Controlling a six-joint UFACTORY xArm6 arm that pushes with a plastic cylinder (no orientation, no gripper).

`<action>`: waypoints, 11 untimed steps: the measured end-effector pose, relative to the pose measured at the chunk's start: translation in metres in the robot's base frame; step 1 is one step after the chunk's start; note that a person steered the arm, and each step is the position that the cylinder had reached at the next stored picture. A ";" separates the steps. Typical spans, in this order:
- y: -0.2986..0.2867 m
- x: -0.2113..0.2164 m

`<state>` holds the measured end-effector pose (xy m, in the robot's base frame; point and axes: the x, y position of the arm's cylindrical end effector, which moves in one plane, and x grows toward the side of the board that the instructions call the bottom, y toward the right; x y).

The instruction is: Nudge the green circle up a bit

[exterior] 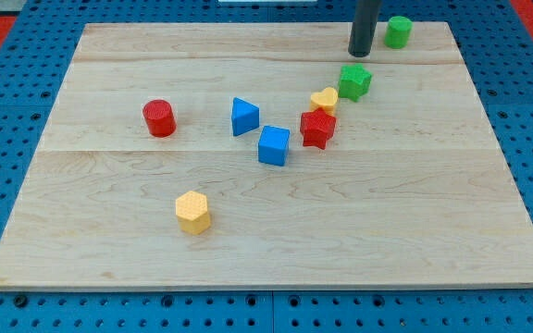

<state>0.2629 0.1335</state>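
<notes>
The green circle (397, 31) is a small green cylinder near the view's top right corner of the wooden board (248, 213). My tip (360, 53) is the lower end of the dark rod, just left of and slightly below the green circle, with a small gap between them. A green star (354, 81) lies just below my tip.
A yellow heart (324, 100), a red star (317, 129) and a blue cube (273, 145) form a diagonal chain below the green star. A blue triangle (243, 117) and a red cylinder (159, 118) lie further left. A yellow hexagon (192, 212) sits lower left.
</notes>
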 end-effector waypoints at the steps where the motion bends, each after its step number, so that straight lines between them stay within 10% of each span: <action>1: 0.004 0.007; 11: 0.089 -0.025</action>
